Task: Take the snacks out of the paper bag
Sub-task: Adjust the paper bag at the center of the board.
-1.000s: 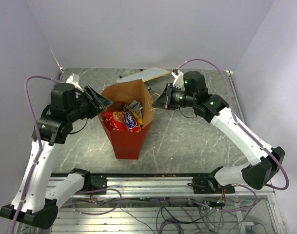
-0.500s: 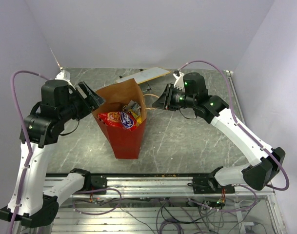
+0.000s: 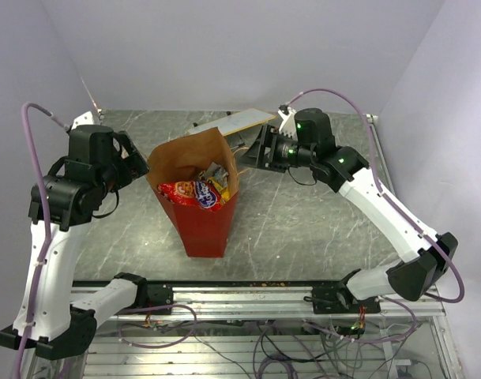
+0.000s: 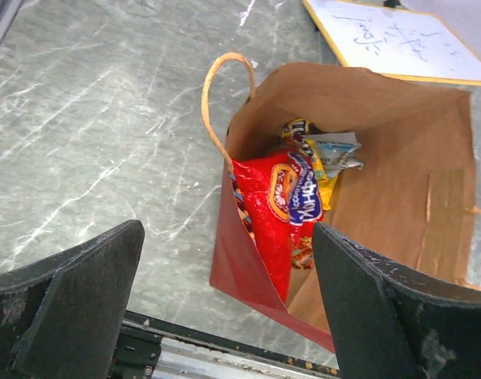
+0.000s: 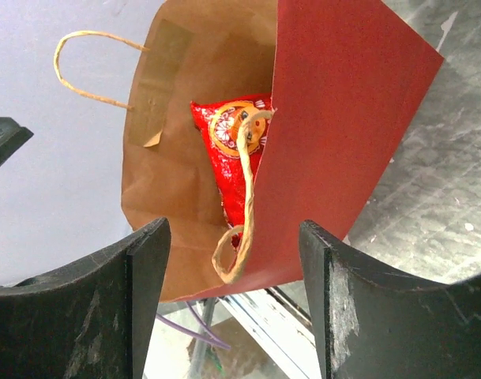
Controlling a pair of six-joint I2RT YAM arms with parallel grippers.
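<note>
The paper bag [image 3: 202,225] stands upright mid-table, red outside and brown inside, with its mouth open. Inside lie the snacks: a red chip bag [image 3: 193,192] with a blue logo and small candy packets [image 3: 218,175]. My left gripper [image 3: 136,158] hovers open just left of the bag's rim and touches nothing. In the left wrist view the chip bag [image 4: 281,207], the packets [image 4: 325,154] and a string handle [image 4: 215,103] show. My right gripper [image 3: 253,155] is open at the bag's right side. The right string handle [image 5: 244,205] hangs loose between its fingers [image 5: 358,308], untouched.
A flat white board [image 3: 242,121] on thin legs stands just behind the bag, near the right gripper. The metal rail [image 3: 248,294] runs along the near table edge. Walls close in the back and both sides.
Both grippers have opened and let go of the bag's rim and handle. The left arm has pulled back to the left. The bag has shifted slightly left.
</note>
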